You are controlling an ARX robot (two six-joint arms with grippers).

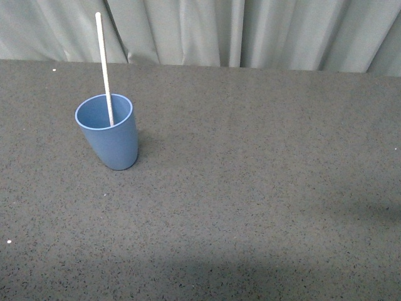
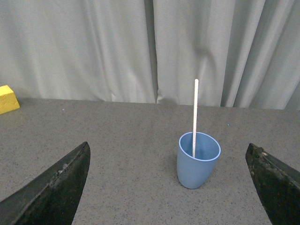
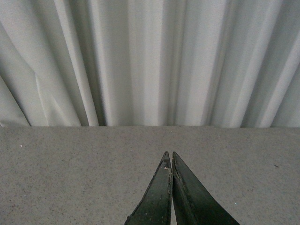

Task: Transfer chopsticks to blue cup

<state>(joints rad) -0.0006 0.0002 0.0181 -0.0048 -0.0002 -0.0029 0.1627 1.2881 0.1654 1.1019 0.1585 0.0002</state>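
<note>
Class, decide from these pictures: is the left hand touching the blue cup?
Apart. In the left wrist view the left hand is open wide, and the cup stands clear of both fingers, with table showing between.

Matte plastic blue cup [image 1: 111,139], speckled tabletop [image 1: 263,188]

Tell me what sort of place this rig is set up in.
Most likely a staged test bench rather than a lived-in room: a dark speckled tabletop, a pale grey curtain hung as a backdrop behind it, and few props, just a blue cup holding one chopstick and a yellow block.
</note>
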